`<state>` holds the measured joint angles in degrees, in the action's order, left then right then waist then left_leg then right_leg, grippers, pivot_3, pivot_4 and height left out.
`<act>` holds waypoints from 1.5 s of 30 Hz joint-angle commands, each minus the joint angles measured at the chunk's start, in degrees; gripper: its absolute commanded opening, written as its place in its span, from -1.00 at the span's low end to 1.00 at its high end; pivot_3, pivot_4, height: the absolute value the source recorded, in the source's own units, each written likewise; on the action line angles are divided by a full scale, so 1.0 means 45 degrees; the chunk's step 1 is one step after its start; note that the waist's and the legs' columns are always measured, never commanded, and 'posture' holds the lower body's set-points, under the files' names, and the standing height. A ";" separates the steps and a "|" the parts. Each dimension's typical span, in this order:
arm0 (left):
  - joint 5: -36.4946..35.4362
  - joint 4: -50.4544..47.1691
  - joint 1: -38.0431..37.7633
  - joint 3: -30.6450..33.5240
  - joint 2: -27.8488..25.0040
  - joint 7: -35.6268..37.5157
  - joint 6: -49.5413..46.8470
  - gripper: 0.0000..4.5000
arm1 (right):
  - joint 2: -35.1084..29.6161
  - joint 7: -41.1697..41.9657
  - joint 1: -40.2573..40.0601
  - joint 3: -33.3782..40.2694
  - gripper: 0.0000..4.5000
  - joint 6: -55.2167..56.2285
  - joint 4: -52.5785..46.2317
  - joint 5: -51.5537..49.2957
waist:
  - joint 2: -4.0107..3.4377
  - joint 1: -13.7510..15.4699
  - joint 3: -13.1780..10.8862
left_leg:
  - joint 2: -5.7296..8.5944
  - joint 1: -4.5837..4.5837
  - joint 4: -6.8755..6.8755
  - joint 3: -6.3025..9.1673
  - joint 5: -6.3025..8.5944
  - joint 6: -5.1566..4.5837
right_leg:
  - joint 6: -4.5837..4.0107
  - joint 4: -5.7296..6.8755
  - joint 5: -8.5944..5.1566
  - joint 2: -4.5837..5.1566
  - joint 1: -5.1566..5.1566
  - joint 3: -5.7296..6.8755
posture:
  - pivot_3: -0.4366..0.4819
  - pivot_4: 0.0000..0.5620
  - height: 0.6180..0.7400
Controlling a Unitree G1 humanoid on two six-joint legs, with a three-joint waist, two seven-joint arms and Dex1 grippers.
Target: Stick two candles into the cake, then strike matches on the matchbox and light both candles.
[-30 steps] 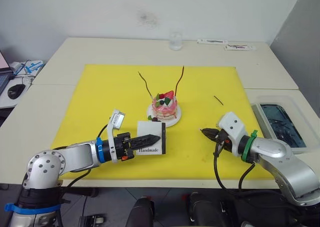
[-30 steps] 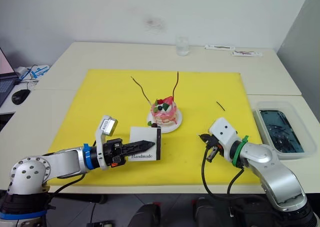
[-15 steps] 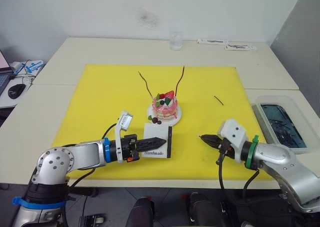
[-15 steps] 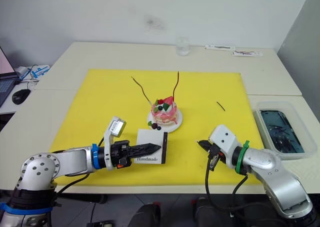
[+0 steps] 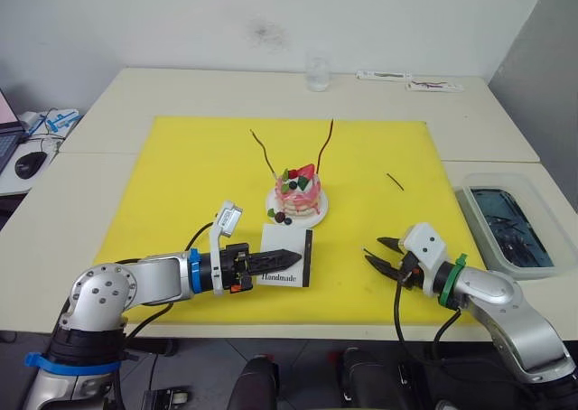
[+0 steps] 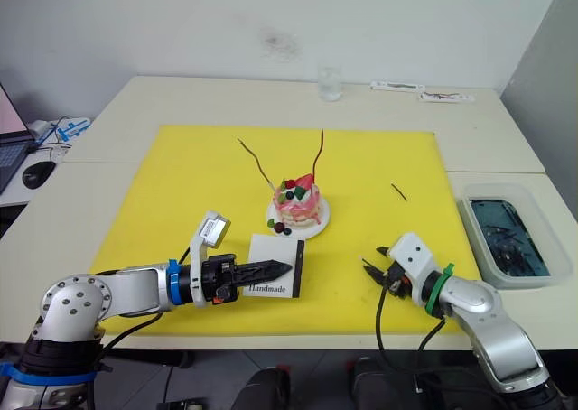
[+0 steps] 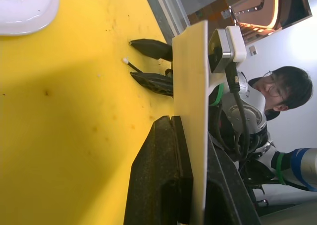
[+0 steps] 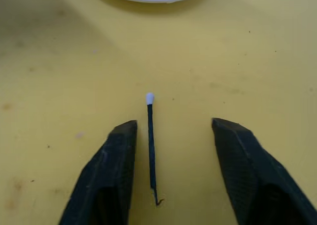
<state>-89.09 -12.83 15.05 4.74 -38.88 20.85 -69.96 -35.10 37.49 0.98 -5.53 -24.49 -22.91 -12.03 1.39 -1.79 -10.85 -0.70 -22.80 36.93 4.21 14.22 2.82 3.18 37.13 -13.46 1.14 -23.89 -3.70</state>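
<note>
On the yellow mat (image 5: 181, 171) that covers the near part of the pale surface (image 5: 163, 89), the cake (image 5: 298, 193) sits on its small white plate (image 5: 318, 213) near the middle, with the two candles (image 5: 326, 143) already stuck into it, one leaning to the robot's left and the other standing nearly upright on the right. Just in front of the plate, the left pincer (image 5: 282, 258) is clenched on the matchbox (image 5: 287, 256), holding it flat above the mat so that the "Handmade" face points toward the camera and the black striking strip runs along its right side; the left wrist view shows the box (image 7: 193, 111) edge-on, pinched between the two black fingers (image 7: 163, 185). To the right, near the mat's front edge, the right pincer (image 5: 383, 253) lies low over the mat with its fingers (image 8: 114, 175) spread apart and gripping nothing. Between them, touching neither, a match (image 8: 151, 145) lies flat on the mat with its white tip pointing toward the plate. A second match (image 5: 395, 181) lies well apart on the mat's right side, beyond the right arm. A clear glass (image 5: 316, 72) stands at the far edge of the surface, and a transparent tray (image 5: 506, 225) rests off the mat on the right.
</note>
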 commanded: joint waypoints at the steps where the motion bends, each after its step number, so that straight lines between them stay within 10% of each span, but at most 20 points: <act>1: -0.0020 -0.0069 0.0106 0.0179 -0.0002 0.0261 -0.0010 -1.00 | 0.0171 0.0438 -0.0072 0.0183 0.07 0.0959 0.0545 -0.0161 | 0.0000 -0.0003 0.0000 | 0.0000 0.0000 0.0000 0.0001 0.0000 0.0000 | 0.0000 0.0000 0.0000 0.0000 0.0002 0.0000 | -0.05 -0.47 1.00; 26: 0.0018 -0.0090 0.0150 0.0194 0.0019 0.0333 -0.0099 -1.00 | 0.1098 0.1176 0.0156 -0.0161 0.07 0.2815 0.1845 -0.0077 | 0.0000 -0.0019 0.0000 | -0.0003 0.0079 0.0004 0.0001 -0.0001 -0.0001 | -0.0021 0.0004 -0.0011 -0.0006 0.0077 -0.0004 | -0.05 -0.47 1.00; 34: 0.0016 -0.0103 0.0128 0.0183 0.0055 0.0258 -0.0097 -1.00 | 0.1060 0.1148 0.0146 -0.0272 -0.98 0.2906 0.2030 0.0145 | 0.0000 -0.0018 0.0000 | -0.0003 0.0094 0.0008 0.0002 -0.0001 -0.0001 | -0.0021 0.0003 -0.0011 -0.0005 0.0096 -0.0005 | -0.05 -0.47 1.00; 45: -0.0108 -0.0069 0.0235 0.0102 0.0261 -0.0235 -0.0050 -1.00 | 0.0693 0.1332 0.0170 0.0216 -0.98 0.2234 0.0880 -0.0530 | 0.0000 -0.0014 0.0000 | -0.0003 0.0105 0.0007 0.0002 -0.0001 -0.0001 | -0.0021 0.0003 -0.0012 -0.0005 0.0106 -0.0007 | -0.05 -0.47 1.00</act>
<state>-88.82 -12.76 15.16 4.74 -38.20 20.39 -70.68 -31.08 42.72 1.46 -5.95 -13.66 -15.24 -12.83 1.39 -1.85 -10.85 -0.71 -22.33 36.96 4.22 14.22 2.81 3.08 37.14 -13.51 1.12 -23.42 -3.73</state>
